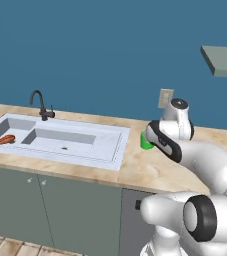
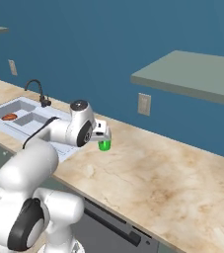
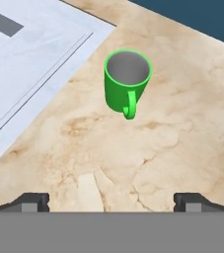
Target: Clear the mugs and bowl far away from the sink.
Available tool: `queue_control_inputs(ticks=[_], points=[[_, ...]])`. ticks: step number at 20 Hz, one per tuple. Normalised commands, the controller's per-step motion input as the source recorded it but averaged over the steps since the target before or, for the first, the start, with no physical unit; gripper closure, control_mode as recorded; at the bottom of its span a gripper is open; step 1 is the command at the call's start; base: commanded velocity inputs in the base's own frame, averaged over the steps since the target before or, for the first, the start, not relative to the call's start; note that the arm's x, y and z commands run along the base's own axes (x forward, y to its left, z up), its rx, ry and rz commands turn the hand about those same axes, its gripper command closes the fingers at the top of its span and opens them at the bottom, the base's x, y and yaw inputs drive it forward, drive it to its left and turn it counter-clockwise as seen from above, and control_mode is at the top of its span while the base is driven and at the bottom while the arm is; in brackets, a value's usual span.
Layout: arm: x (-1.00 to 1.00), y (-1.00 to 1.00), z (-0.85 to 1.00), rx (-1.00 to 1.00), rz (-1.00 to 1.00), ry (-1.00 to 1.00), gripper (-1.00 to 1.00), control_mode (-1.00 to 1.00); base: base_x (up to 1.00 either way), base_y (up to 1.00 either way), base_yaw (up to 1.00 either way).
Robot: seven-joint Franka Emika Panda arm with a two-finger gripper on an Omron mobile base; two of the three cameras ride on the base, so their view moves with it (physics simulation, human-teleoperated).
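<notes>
A bright green mug (image 3: pixel 127 84) stands upright on the marble counter (image 3: pixel 148 158), its handle turned toward the hand camera. It sits just right of the pale double-basin sink (image 1: pixel 60 140). My gripper (image 2: pixel 103 134) hovers above the counter beside the mug (image 2: pixel 104 145), apart from it. The jaws are open, with both dark fingertips (image 3: pixel 32 200) spread wide and nothing between them. In the left base view my forearm covers part of the mug (image 1: pixel 145 142). The bowl is out of view.
A black curved faucet (image 1: pixel 41 105) rises behind the sink, and a reddish item (image 1: pixel 6 139) lies in its left basin. The wall carries an outlet (image 2: pixel 144 104) and a grey shelf (image 2: pixel 192 74). Bare counter (image 2: pixel 158 183) stretches to the right.
</notes>
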Motion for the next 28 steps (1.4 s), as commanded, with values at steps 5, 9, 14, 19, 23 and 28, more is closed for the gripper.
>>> queue_control_inputs(ticks=[5, 9, 14, 19, 23, 28], points=[[0.07, 0.0, -0.22, -0.07, 0.0, 0.0, -1.0, -1.0, 0.0, 0.0, 0.0], [0.05, 0.0, -0.15, -0.04, 0.0, 0.0, -1.0, -1.0, 0.0, 0.0, 0.0], [0.03, 0.0, -0.1, -0.01, 0.0, 0.0, -1.0, -1.0, 0.0, 0.0, 0.0], [0.12, 0.0, -0.07, 0.0, 0.0, 0.0, -1.0, -1.0, 0.0, 0.0, 0.0], [0.23, -0.01, -0.07, 0.0, 0.0, 0.0, -1.0, -1.0, 0.0, 0.0, 0.0], [0.34, -0.1, -0.06, 0.0, 0.0, 0.0, -1.0, -1.0, 0.0, 0.0, 0.0]])
